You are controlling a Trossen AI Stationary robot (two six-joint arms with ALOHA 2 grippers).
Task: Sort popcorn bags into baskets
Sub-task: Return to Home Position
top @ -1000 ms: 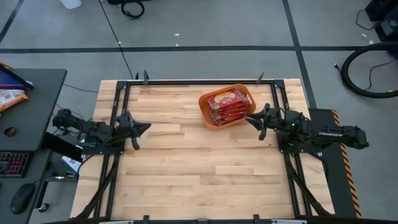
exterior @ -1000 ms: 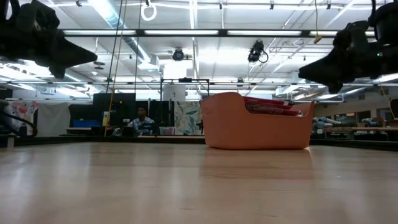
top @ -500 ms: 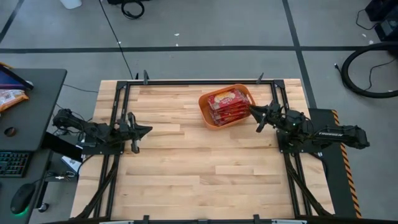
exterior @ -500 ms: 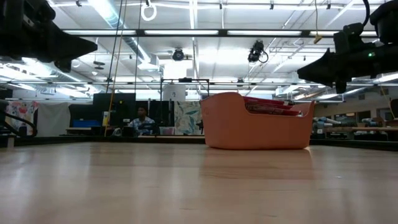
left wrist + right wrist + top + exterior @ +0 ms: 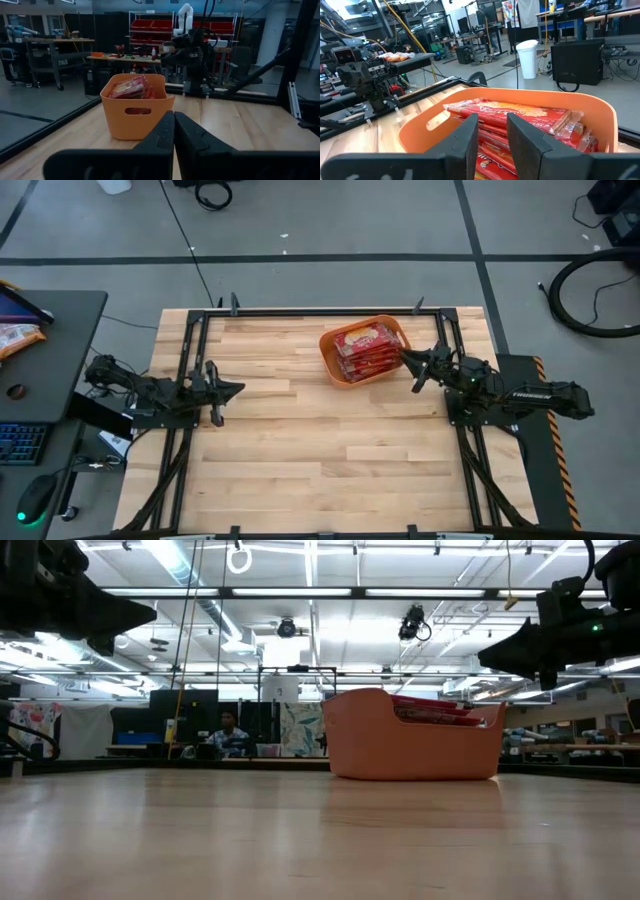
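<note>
While bags (image 5: 362, 345) fill the tub (image 5: 410, 750), left gripper (image 5: 174, 119) (empty) sits closed, right gripper (image 5: 493, 122) parted.

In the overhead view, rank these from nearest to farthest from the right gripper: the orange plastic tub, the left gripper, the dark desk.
1. Orange plastic tub, right beside the right gripper.
2. Left gripper, over the left side of the table.
3. Dark desk, beyond the table, far left.

Looks like a robotics lab in a big open hall: long ceiling strip lights (image 5: 420, 592), a grey concrete floor (image 5: 320, 220) marked with black tape, red storage racks (image 5: 150, 24), cluttered workbenches (image 5: 55, 41), and a white robot arm (image 5: 185, 11) standing beyond the pale wooden table (image 5: 320, 450).
</note>
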